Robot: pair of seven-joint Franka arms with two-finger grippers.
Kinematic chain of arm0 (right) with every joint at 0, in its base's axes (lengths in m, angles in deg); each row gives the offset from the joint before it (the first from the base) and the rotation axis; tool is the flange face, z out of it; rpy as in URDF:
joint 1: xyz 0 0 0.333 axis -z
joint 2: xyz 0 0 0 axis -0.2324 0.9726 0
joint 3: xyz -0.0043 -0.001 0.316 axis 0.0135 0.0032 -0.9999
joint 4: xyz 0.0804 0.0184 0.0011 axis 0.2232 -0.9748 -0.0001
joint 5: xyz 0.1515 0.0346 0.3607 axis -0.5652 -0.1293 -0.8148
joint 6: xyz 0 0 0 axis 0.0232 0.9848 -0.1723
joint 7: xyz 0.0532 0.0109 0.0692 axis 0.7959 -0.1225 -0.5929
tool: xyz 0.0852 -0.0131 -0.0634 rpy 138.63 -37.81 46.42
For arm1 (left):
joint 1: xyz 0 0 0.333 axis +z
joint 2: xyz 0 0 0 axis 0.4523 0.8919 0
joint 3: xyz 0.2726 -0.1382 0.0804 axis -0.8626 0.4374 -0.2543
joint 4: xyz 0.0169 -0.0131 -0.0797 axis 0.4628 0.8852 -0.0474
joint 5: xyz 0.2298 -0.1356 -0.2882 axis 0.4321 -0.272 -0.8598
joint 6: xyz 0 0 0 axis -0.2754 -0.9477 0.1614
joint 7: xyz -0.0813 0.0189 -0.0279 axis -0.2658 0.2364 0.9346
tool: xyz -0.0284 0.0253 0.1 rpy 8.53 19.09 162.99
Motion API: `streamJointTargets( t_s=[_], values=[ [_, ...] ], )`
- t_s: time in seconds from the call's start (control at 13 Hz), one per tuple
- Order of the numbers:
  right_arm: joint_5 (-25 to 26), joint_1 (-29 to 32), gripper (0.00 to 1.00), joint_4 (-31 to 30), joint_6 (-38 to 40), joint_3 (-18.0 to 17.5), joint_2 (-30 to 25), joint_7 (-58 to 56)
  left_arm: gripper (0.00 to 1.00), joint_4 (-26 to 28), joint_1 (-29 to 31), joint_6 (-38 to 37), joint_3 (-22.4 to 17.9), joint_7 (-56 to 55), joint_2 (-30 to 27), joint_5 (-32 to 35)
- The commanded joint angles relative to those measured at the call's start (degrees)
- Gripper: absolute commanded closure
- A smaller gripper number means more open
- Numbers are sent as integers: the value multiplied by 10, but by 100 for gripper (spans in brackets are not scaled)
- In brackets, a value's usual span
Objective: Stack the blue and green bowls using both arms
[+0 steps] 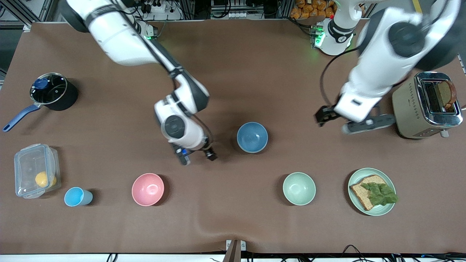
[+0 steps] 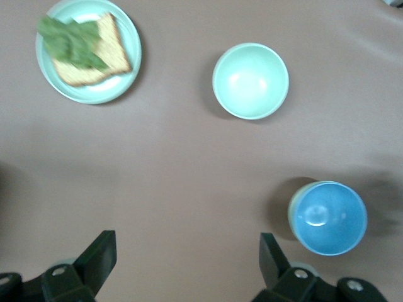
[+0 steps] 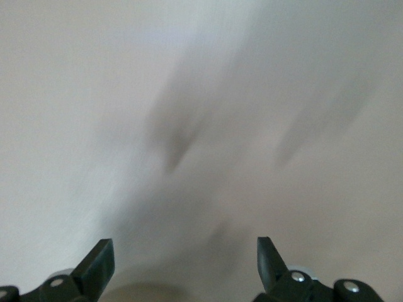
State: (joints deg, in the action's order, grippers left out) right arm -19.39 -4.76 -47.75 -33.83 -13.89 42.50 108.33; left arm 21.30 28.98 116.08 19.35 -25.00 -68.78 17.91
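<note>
Front cam: high, across the table (image 1: pixel 233 72) from the robots, looks steeply down; bases along the view's top, whole tabletop in frame, so it sits well back.

Left wrist cam: looks straight down past its own fingers (image 2: pixel 94 258), well above the cloth. It takes in the blue bowl (image 2: pixel 329 217), the pale green bowl (image 2: pixel 250 80) and the plate (image 2: pixel 88 50). Front cam shares all three: blue bowl (image 1: pixel 252 137), pale green bowl (image 1: pixel 299 188), plate (image 1: pixel 371 191).

Right wrist cam: points down at bare cloth between its fingers (image 3: pixel 94 263), blurred; overlap w/ other views can't be told.
</note>
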Motion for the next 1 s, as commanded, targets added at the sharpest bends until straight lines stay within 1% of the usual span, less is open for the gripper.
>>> streamJointTargets(
  t_s=[0.0,0.08,0.15,0.23,0.38,0.46,0.62,0.77,0.92],
  values=[
    [4,66,0,-22,71,-11,-49,-132,0,3,16,-48,-8,74,-31,7],
    [4,83,0,-27,94,-11,-66,-164,0,-30,11,-96,-26,77,-28,7],
    [3,97,0,-41,108,-12,-90,-211,0,-59,6,-125,-40,84,-21,6],
    [3,113,0,-65,113,-11,-116,-262,0,-71,5,-136,-57,108,-19,3],
    [4,138,0,-127,111,-10,-176,-363,0,-72,-8,-136,-99,158,-22,1],
    [3,154,0,-142,115,-11,-202,-425,0,-72,-10,-136,-112,166,-24,1],
    [3,191,0,-157,149,-10,-252,-563,0,-72,-12,-138,-113,167,-28,1],
    [3,227,0,-154,198,-11,-309,-668,0,-74,-9,-145,-105,165,-35,1],
    [1,250,0,-154,242,-6,-354,-765,0,-92,-7,-161,-110,166,-31,-13]
  ],
)
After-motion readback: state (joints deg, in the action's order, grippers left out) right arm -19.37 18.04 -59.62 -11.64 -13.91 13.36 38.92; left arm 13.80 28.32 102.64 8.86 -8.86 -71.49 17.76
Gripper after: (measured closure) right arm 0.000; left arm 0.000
